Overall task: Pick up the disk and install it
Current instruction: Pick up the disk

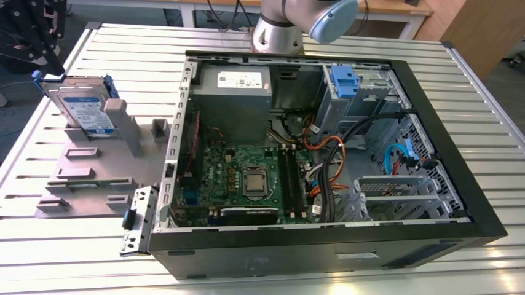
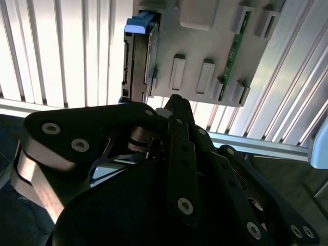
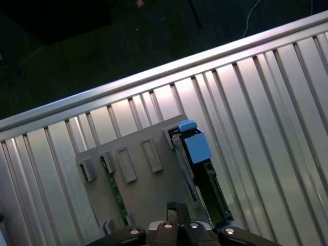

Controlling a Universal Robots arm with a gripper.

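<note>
1. The disk [image 1: 82, 110] stands on edge in a slot of the grey holder [image 1: 90, 178]. Upright like this, its top edge is free to be taken from above.
2. The tool [image 3: 177, 207] hangs above the holder, closed on nothing, with the disk below and just off to one side of its tip.
3. A green board [image 3: 114, 189] stands in the same holder on the tool's other side, apart from the disk.
4. The open computer case [image 1: 328, 153] sits on the desk [image 1: 123, 49] beyond the holder, well apart from the tool.

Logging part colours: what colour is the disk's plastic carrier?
Blue carrier, best seen in the first wrist view.
</note>
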